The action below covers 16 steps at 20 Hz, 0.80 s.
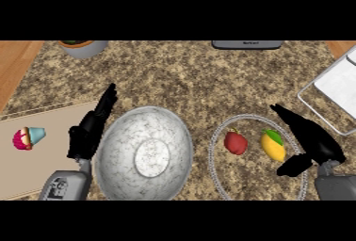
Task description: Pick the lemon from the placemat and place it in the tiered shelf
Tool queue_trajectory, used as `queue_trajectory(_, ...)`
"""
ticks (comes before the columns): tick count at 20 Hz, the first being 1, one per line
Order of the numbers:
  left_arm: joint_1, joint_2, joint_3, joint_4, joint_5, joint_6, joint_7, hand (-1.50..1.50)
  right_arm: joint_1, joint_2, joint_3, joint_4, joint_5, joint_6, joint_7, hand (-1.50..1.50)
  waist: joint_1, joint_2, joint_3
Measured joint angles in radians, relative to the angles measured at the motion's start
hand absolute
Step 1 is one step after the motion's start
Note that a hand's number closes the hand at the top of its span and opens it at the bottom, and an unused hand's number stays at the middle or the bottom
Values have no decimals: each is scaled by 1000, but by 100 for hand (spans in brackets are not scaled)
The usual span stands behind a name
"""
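At the view's right, the right hand [314, 141] hovers with fingers straight and thumb spread, holding nothing. Just to its left lies the lemon [273, 145], yellow with a green tip, apart from the fingers and resting inside a wire-rimmed round placemat [217, 165]. Beside the lemon sits a red fruit [236, 143]. Further left stands a grey marbled bowl [143, 154]. The left hand [90, 132], also released with straight fingers, rests at the bowl's left rim. The white tiered shelf [336, 89] shows at the upper right edge.
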Motion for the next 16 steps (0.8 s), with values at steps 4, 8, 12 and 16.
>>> queue_trajectory(4,11,-3,9,-4,0,-8,-9,0,-3,13,-11,28,17,-9,-23,-150,-1,0,0)
queue_trajectory(8,-5,-7,21,18,-8,-12,-11,0,-14,25,-18,76,38,-22,-59,-150,-1,0,0)
queue_trajectory(12,-6,-19,22,16,-18,-7,-9,0,-12,40,-18,98,58,-26,-76,-150,-1,0,0)
queue_trajectory(16,5,-18,26,27,-25,-13,-28,0,-18,36,-25,157,79,-42,-122,150,-1,0,0)
